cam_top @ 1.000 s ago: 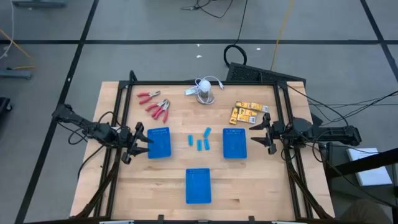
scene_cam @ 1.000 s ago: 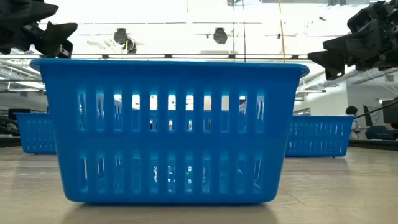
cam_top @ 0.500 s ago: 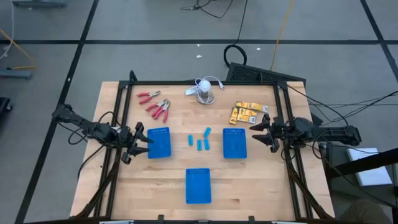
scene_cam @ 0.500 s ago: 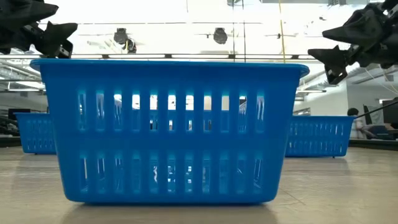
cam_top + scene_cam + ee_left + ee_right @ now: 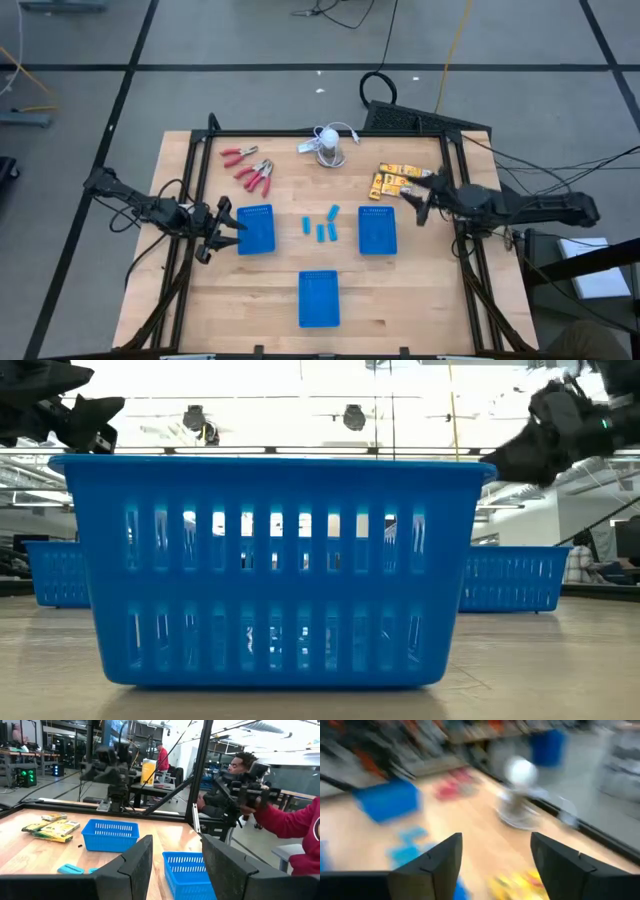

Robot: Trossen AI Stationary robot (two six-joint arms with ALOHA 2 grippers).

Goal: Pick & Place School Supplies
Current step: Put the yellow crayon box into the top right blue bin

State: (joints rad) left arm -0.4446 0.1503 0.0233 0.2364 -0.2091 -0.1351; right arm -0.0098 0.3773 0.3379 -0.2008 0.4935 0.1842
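Note:
Yellow-orange boxes [image 5: 396, 180] lie at the far right of the table. Light-blue blocks [image 5: 321, 227] lie in the middle, and red-handled pliers [image 5: 250, 170] at the far left. My right gripper [image 5: 412, 205] hovers open just beside the near side of the yellow boxes [image 5: 515, 882], with nothing between its fingers. My left gripper [image 5: 224, 229] waits open at the left blue basket [image 5: 256, 229], also empty [image 5: 175, 865].
Blue baskets stand on the table: one right [image 5: 377, 230], one near the front edge [image 5: 319, 298] that fills the low view [image 5: 270, 570]. A white round object with a cable [image 5: 330, 146] sits at the far edge. People sit beyond the table [image 5: 280, 815].
My right gripper has swung from beside the right basket toward the table's far edge and the yellow boxes, rising a little and turning its fingers that way. The left arm and all the supplies have stayed put.

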